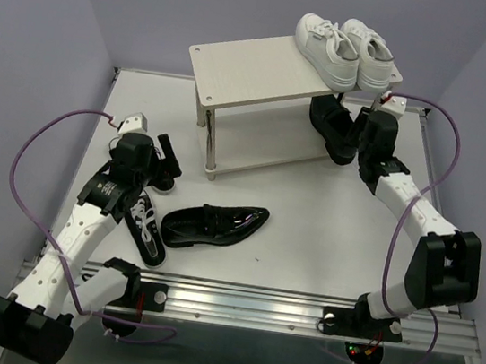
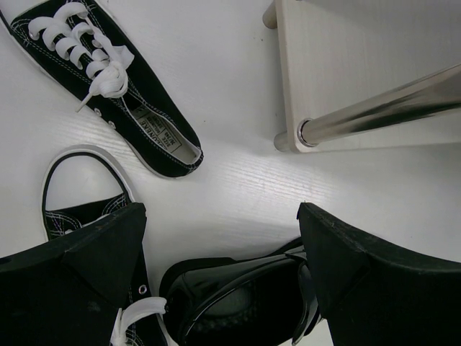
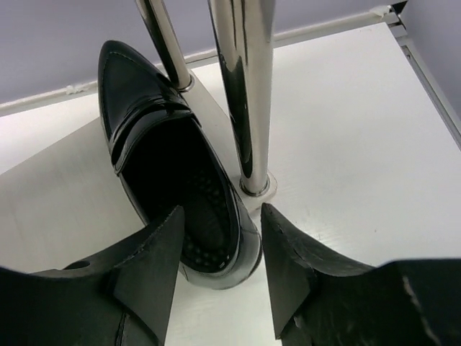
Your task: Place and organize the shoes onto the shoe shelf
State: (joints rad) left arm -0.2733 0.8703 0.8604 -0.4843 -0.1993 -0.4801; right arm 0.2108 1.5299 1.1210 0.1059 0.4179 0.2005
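Two white sneakers [image 1: 345, 50] stand on the right end of the shoe shelf's [image 1: 250, 70] top board. A glossy black loafer [image 3: 173, 166] lies on the lower board [image 3: 65, 209] beside a silver leg [image 3: 241, 94]. My right gripper [image 3: 222, 213] is open, its fingers standing on either side of that loafer's heel. The second loafer [image 1: 214, 223] lies on the table. Two black canvas sneakers [image 2: 108, 86] [image 2: 79, 209] lie to its left. My left gripper [image 2: 221, 210] hangs wide open high above the canvas sneakers, holding nothing.
The shelf's front left corner and leg [image 2: 389, 108] are close ahead of the left gripper. The left half of the top board [image 1: 240, 71] is bare. A raised rail [image 1: 297, 309] runs along the table's near edge, and purple cables loop beside both arms.
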